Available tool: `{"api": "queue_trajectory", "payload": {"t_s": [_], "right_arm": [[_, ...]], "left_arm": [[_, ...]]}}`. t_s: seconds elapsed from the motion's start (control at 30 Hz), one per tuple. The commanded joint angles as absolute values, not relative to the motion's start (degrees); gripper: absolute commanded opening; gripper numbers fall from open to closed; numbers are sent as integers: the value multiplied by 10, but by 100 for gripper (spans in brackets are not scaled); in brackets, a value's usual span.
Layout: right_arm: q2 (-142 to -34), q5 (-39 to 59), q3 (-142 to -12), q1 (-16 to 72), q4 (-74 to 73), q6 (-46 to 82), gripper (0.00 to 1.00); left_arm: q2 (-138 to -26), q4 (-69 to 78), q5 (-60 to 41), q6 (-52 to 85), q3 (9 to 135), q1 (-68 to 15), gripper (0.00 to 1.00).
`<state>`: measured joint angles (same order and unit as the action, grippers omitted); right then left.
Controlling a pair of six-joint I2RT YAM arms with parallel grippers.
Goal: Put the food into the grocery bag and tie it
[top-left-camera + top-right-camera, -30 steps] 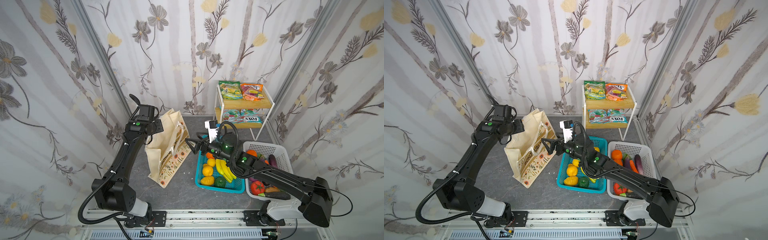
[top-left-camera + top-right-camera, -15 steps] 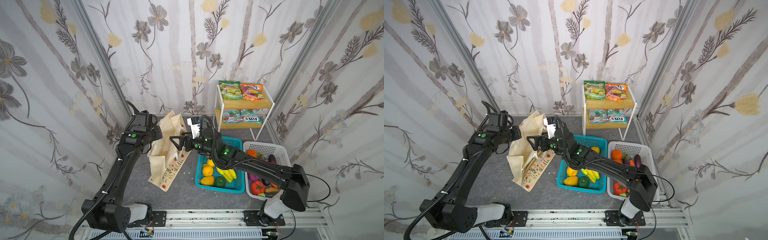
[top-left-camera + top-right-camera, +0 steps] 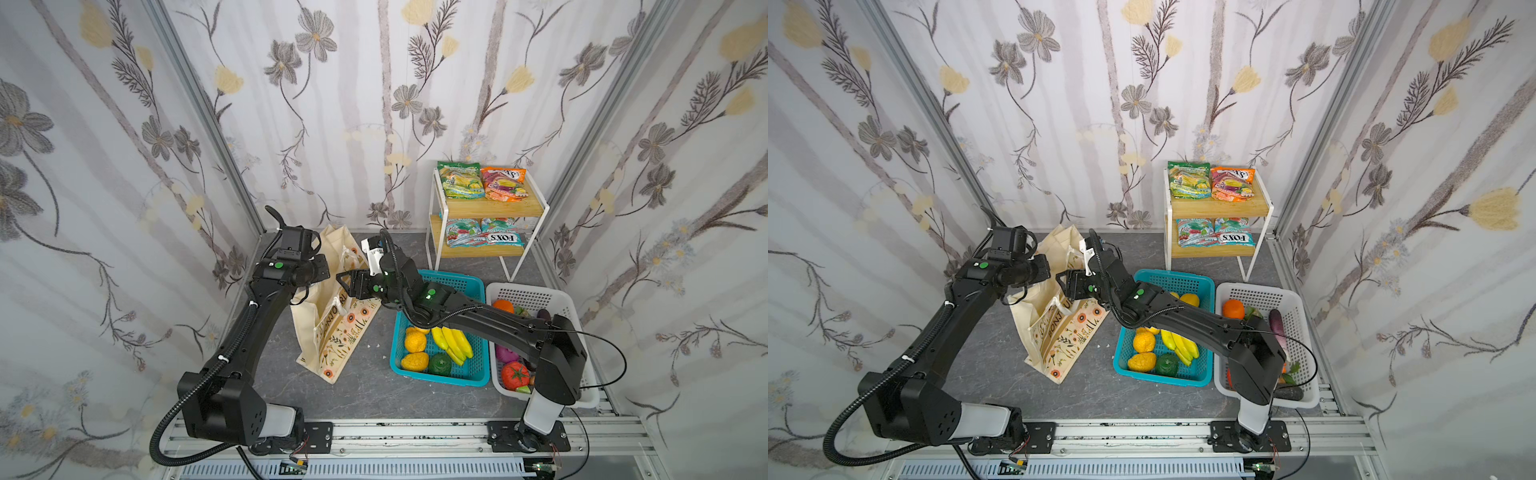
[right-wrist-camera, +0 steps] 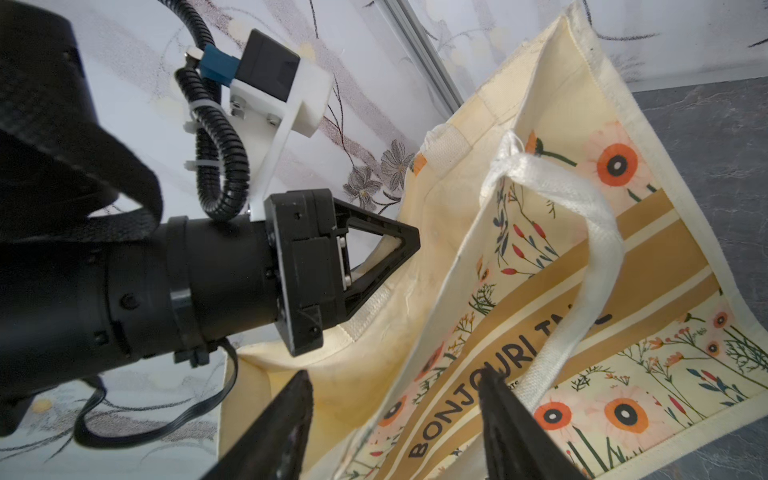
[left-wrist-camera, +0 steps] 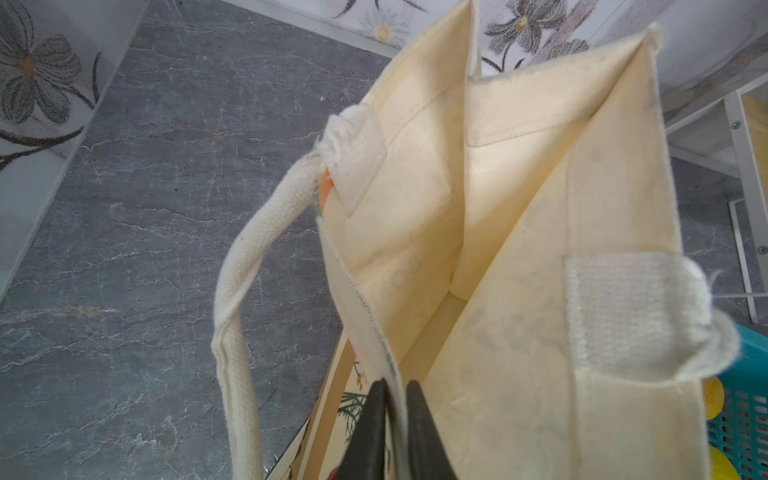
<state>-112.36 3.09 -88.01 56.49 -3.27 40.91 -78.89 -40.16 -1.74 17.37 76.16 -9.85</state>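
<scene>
Quick rundown: the bag (image 3: 332, 332) has its bottom on the grey counter (image 3: 374, 395), at about 9 o'clock from the teal basket (image 3: 436, 376). Its open end points to roughly 11 o'clock in both top views. The left tool (image 5: 395, 388) is clamped tight on the top edge of one bag wall. You can see the fabric pinched right between its tips in the left wrist view, with a white handle (image 5: 237, 291) looping off beside it. The right tool (image 4: 392, 380) is only partway open and has hold of nothing. It's got one finger on each side of the printed front wall, right by the lettered tan band, and one tip sits just beside the foot of the other handle (image 4: 598, 249). None of the food is in the bag. The bananas (image 3: 453, 343) and a couple of citrus (image 3: 415, 341) are in the teal basket. An orange (image 3: 503, 306) and a tomato (image 3: 515, 374) are in the white basket (image 3: 536, 293), at 3 o'clock from the teal one. The green (image 3: 460, 183) and orange (image 3: 503, 185) snack packets lie on top of the shelf (image 3: 494, 208), at about 1 o'clock from the teal basket.
</scene>
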Motion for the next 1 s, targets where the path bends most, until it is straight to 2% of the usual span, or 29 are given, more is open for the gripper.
{"api": "queue_trajectory", "payload": {"t_s": [0.0, 0.1, 0.27, 0.37, 0.47, 0.53, 0.57, 0.63, 0.67, 0.7, 0.77, 0.8, 0.87, 0.97], "right_arm": [[-1149, 58, -912, 562, -46, 423, 60], [-1169, 60, -936, 561, -37, 422, 56], [-1186, 64, -947, 548, -15, 426, 32], [-1183, 57, -938, 541, 1, 424, 32], [-1177, 47, -933, 540, 9, 420, 38], [-1177, 55, -934, 540, 4, 417, 34], [-1178, 65, -936, 540, 0, 414, 25], [-1176, 70, -938, 541, 2, 408, 9], [-1175, 69, -938, 544, 6, 404, 3], [-1173, 67, -937, 544, 11, 402, 0], [-1171, 72, -936, 545, 26, 400, 0], [-1170, 75, -935, 545, 32, 396, 0], [-1164, 76, -924, 544, 36, 393, 0], [-1153, 76, -906, 543, 32, 391, 0]], "left_arm": [[-778, -389, -27, 183, 764, -99, 3], [-769, -386, -37, 187, 766, -99, 0], [-750, -384, -46, 197, 765, -99, 0], [-730, -381, -46, 208, 762, -98, 0], [-723, -376, -64, 217, 756, -99, 0], [-706, -370, -62, 220, 746, -99, 0], [-706, -367, -60, 218, 745, -99, 0], [-711, -358, -51, 215, 721, -98, 14], [-714, -351, -45, 212, 714, -98, 16], [-718, -345, -39, 209, 710, -98, 21], [-740, -342, -17, 201, 714, -98, 41], [-748, -340, -10, 199, 718, -98, 46], [-765, -338, 0, 193, 732, -98, 53], [-787, -337, 8, 187, 759, -98, 50]]}}
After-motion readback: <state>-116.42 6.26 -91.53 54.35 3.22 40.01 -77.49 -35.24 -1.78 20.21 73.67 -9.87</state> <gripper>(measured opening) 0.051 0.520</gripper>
